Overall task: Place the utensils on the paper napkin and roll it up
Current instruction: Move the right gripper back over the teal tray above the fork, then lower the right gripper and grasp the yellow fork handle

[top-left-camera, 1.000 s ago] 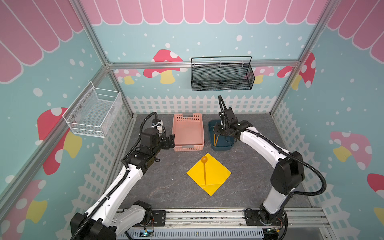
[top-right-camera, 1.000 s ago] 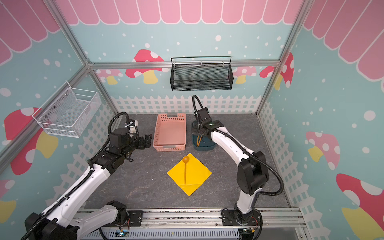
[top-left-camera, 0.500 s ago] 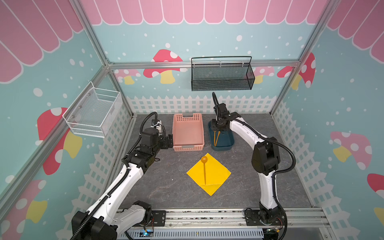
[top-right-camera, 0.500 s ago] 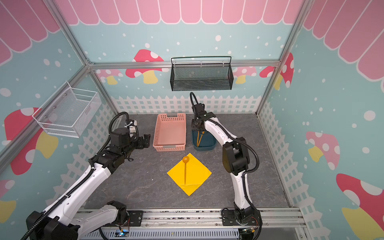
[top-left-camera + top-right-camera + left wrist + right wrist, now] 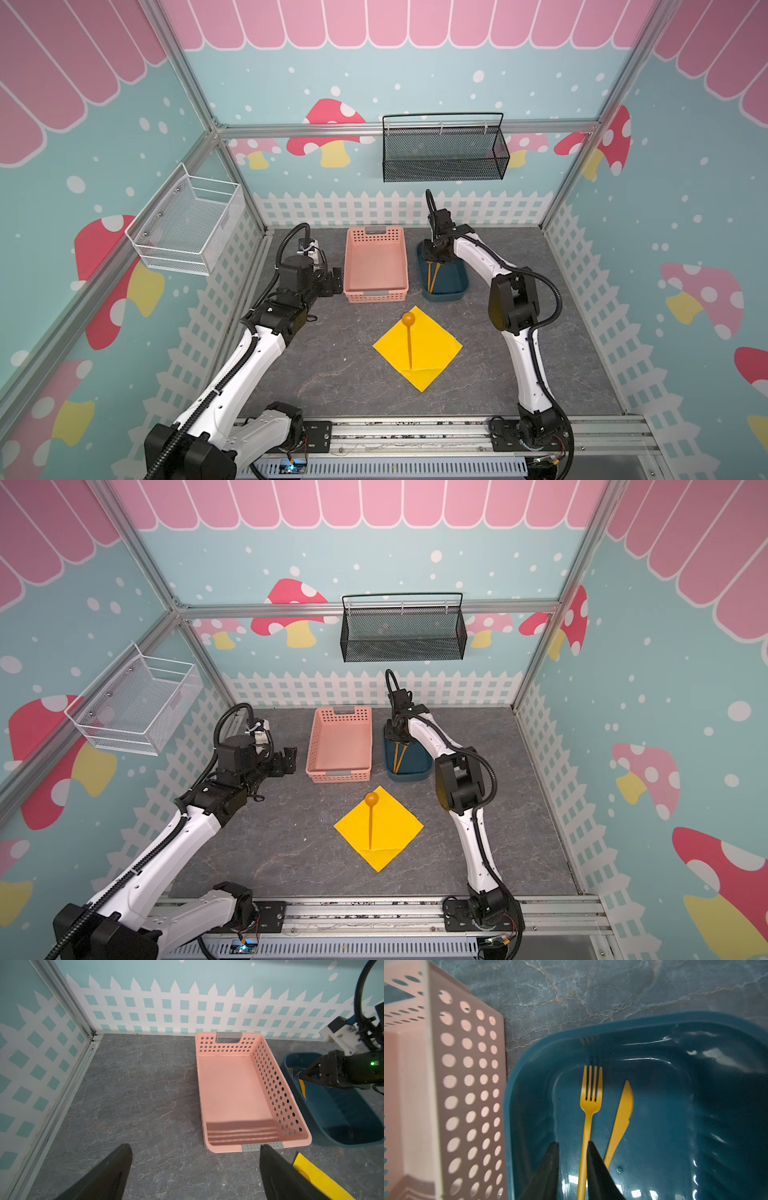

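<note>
The yellow paper napkin (image 5: 434, 353) (image 5: 397, 831) lies flat as a diamond on the grey floor, with an orange spoon (image 5: 409, 340) (image 5: 370, 820) on it, bowl toward the back. An orange fork (image 5: 588, 1118) and a serrated knife (image 5: 620, 1122) lie side by side in the blue tub (image 5: 529, 1064) (image 5: 453, 286). My right gripper (image 5: 572, 1142) (image 5: 434, 259) reaches down into the tub, its jaws narrowly open above the fork's handle. My left gripper (image 5: 194, 1145) (image 5: 334, 280) hovers wide open and empty left of the pink basket (image 5: 228, 1095).
The pink basket (image 5: 374, 266) stands empty between the two grippers, right beside the blue tub (image 5: 411, 771). A black wire basket (image 5: 442, 149) hangs on the back wall and a white one (image 5: 187, 224) on the left wall. A metal rail (image 5: 415, 432) runs along the front.
My right gripper has come down into the blue tub over the fork and its jaws have narrowed slightly; the arm's elbow has swung in. The left arm has moved slightly to the left.
</note>
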